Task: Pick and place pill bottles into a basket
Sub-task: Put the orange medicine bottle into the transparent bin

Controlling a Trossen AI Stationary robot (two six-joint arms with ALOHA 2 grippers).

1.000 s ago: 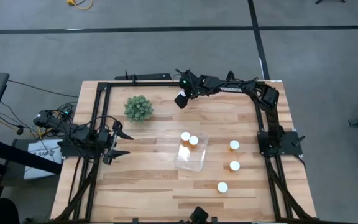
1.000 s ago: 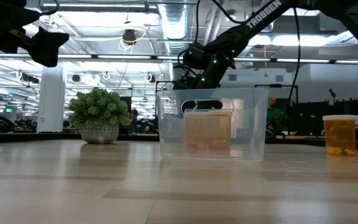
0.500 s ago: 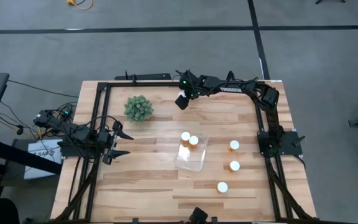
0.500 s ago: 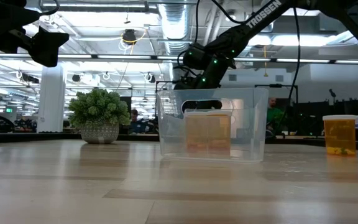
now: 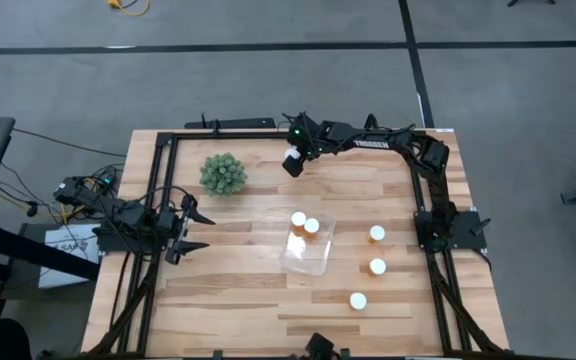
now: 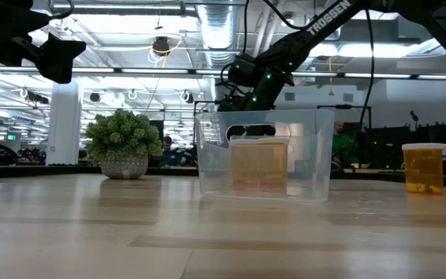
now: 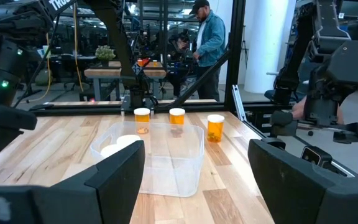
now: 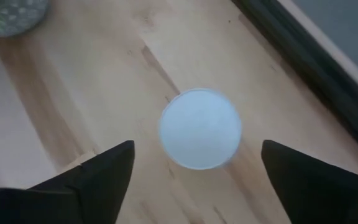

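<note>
Hovering at top centre, the right gripper is held wide apart over a small orange white-capped pill bottle; if lowered off-centre, it could get tipped.

High view: straight down, far, whole table. Low view: tabletop height, level across it, close to basket, room at 12 o'clock. Left wrist view: level, basket and three bottles in mid-distance. Right wrist view: straight down, close over one white cap. Basket shared by the first three.
</note>
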